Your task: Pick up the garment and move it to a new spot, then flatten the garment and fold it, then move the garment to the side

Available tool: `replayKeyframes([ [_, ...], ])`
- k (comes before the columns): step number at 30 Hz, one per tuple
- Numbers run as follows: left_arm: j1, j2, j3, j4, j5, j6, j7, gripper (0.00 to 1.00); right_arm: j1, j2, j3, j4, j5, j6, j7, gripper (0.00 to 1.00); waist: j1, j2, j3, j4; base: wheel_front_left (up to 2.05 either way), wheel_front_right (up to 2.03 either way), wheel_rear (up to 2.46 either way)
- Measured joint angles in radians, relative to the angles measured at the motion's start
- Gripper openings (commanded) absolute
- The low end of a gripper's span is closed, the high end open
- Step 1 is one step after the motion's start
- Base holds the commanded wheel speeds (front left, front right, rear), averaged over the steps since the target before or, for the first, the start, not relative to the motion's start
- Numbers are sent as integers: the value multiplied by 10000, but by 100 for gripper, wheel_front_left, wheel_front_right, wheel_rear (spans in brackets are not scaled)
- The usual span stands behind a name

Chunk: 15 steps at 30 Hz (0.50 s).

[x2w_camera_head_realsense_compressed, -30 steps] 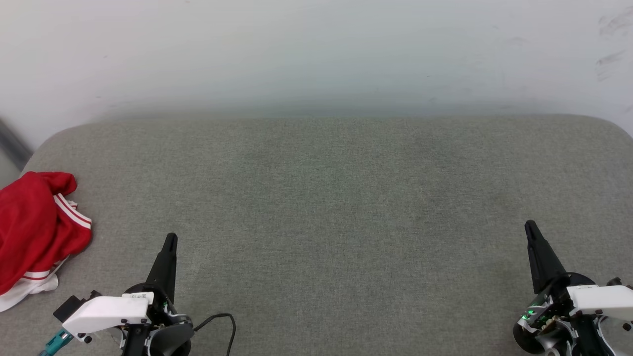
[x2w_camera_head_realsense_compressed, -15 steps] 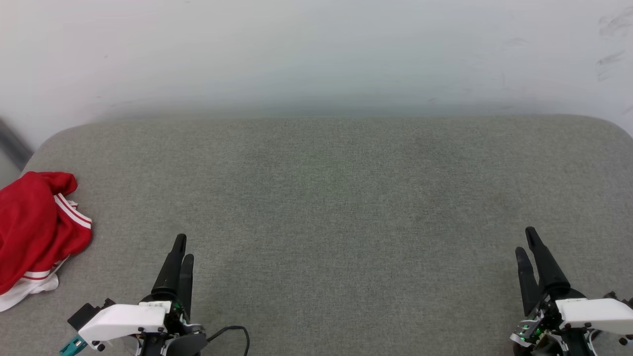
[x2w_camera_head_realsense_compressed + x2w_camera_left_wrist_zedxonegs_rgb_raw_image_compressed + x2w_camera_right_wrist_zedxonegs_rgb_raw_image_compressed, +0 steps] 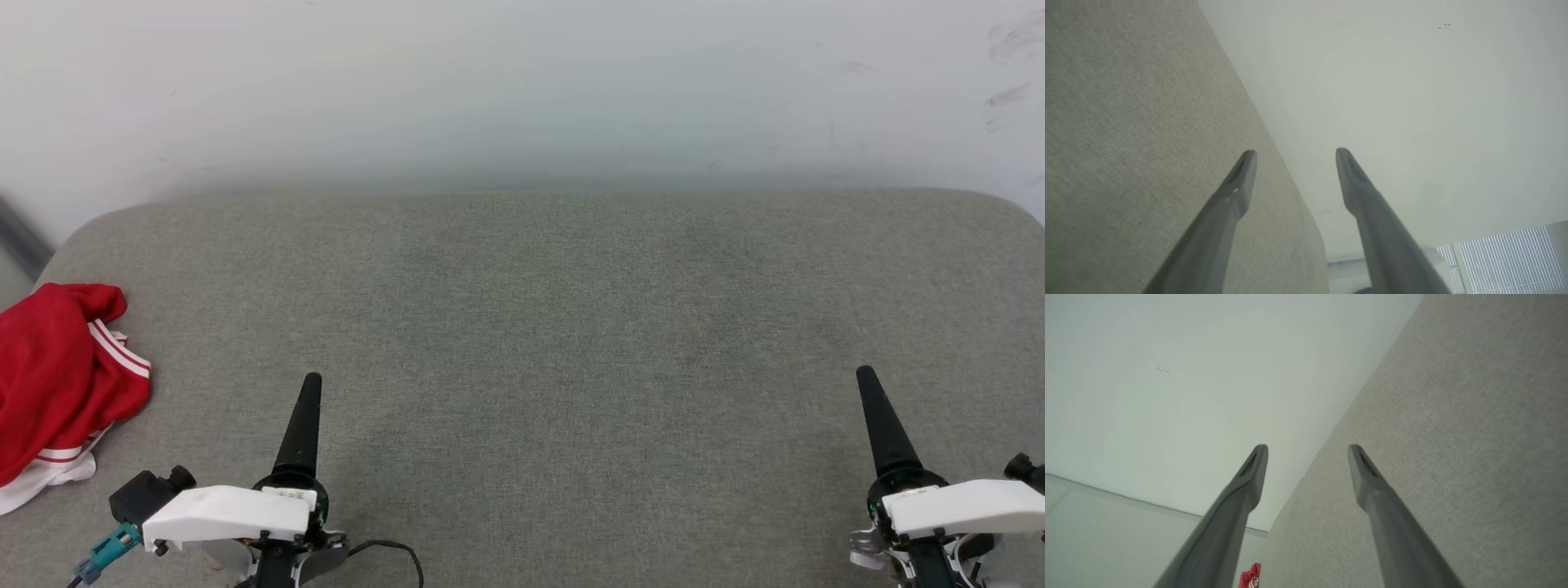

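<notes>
count: one garment (image 3: 57, 376); two grippers, each with two fingers (image 3: 1229, 204); one padded surface (image 3: 555, 327); one wall (image 3: 522, 82); one cable (image 3: 396, 551).
garment: red cloth with red-and-white striped trim and a white hem, bunched in soft folds. It lies at the left edge of the head view, on the left end of the padded surface, partly cut off by the frame. A small red scrap of it sits at the bottom of the right wrist view.
padded surface: grey woven fabric, fine-grained, with rounded far corners; its far edge meets the wall.
wall: pale, smooth, matt, with faint scuffs at the upper right.
left gripper (image 3: 1295, 154): at the lower left of the head view, with a white housing and dark tapered fingers pointing up the frame, turned edge-on so they read as one spike. Its wrist view shows the fingers spread wide with nothing between them. It is well apart from the garment.
right gripper (image 3: 1308, 448): at the lower right of the head view, same pose; fingers spread, holding nothing.
cable: thin, black, looping from the left gripper's base at the bottom edge.
</notes>
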Motion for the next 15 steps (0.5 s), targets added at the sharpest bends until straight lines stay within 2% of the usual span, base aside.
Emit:
replayKeyframes([
  [7, -28, -2, -247, -81, 1889, 109, -251, 100, 7, -13, 130, -224, -1967, 0, -263, 100, 0, 0, -3, -17, 0, 0, 0],
  [15, -74, 2, -539, -92, 3634, 228, -548, 100, 38, -13, 157, -364, -3701, 0, -430, 100, 0, 0, -22, -34, 0, 0, 0],
])
